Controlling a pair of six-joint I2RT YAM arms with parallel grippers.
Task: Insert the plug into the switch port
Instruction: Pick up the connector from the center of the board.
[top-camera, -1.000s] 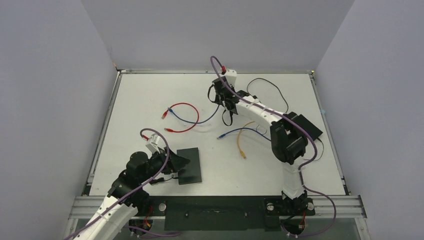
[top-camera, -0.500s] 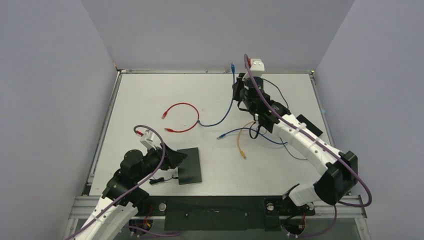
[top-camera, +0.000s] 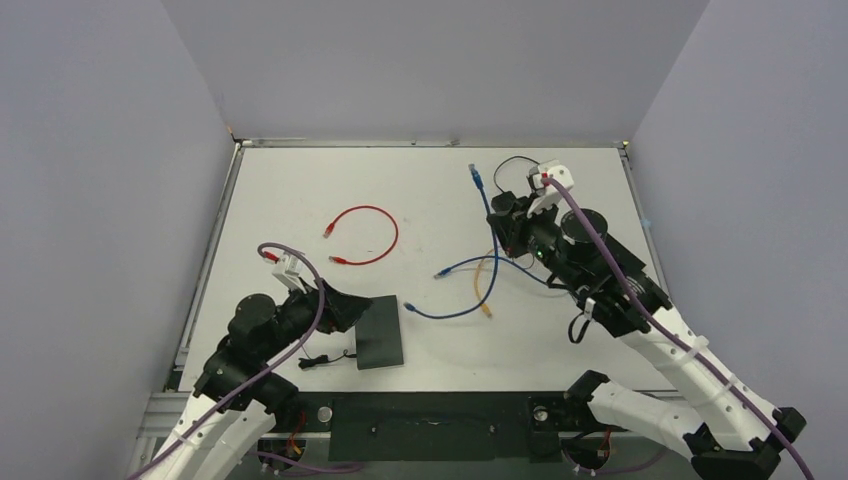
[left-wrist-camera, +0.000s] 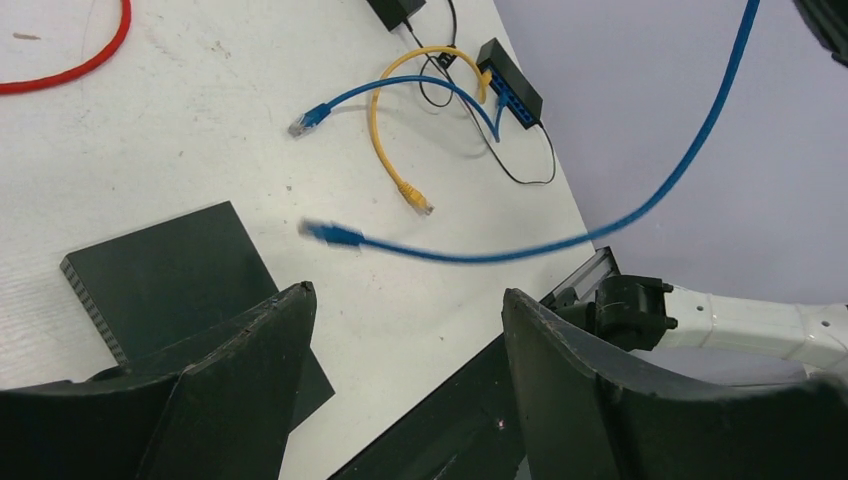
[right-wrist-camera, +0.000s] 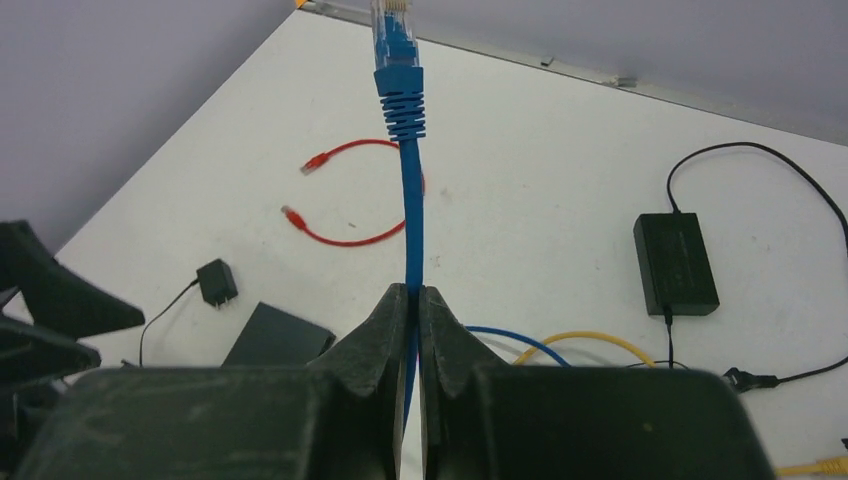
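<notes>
flat slab (top-camera: 381, 332) lying at front-left of table (top-camera: 300, 190), just ahead of left gripper (left-wrist-camera: 405, 295); small adapter (top-camera: 320, 359) lying left of slab. looped cable (top-camera: 365, 235) lying behind slab. held cable (right-wrist-camera: 410, 200) running up between fingers of right gripper (right-wrist-camera: 412, 292) over right half, plug (right-wrist-camera: 392, 35) sticking up above them; loose end (left-wrist-camera: 330, 235) reaching down just right of slab. switch (left-wrist-camera: 510, 88) sitting further right, two short cables (left-wrist-camera: 404, 188) lying between.

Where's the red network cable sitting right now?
In the top view, the red looped network cable lies on the white table, left of centre, beyond the flat black box.
</notes>
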